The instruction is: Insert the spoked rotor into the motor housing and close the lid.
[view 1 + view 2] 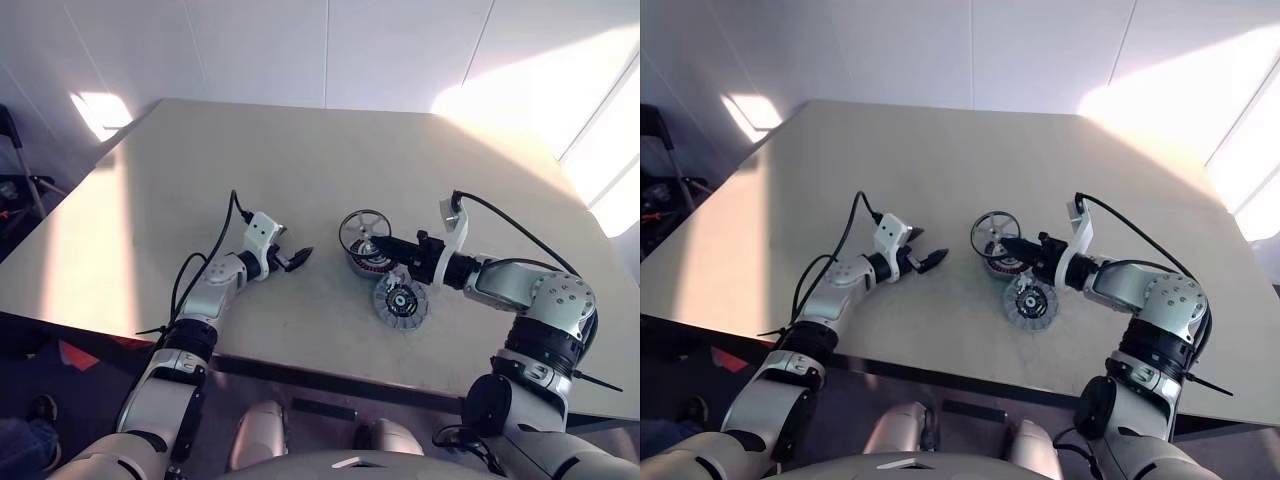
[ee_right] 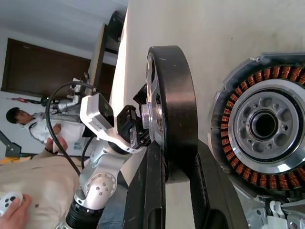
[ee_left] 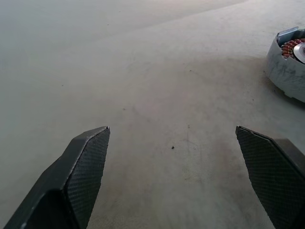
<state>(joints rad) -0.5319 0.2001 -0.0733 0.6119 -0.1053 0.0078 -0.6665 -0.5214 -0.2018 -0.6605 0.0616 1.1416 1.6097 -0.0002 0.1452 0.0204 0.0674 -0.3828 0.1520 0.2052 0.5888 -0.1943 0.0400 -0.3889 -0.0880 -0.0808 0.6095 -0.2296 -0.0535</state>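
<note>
My right gripper is shut on the rim of the spoked rotor, a dark-rimmed silver wheel held roughly flat just above the motor housing. In the right wrist view the rotor appears edge-on between the fingers, beside the housing with its ring of copper windings. The grey ribbed lid lies flat on the table just in front of the housing. My left gripper hovers open to the left of the housing, nothing between its fingers; the housing's wall shows beyond them.
The beige table has open surface behind and left of the parts; its front edge runs close below the lid. A person stands off to the side, and a hand holds a white controller.
</note>
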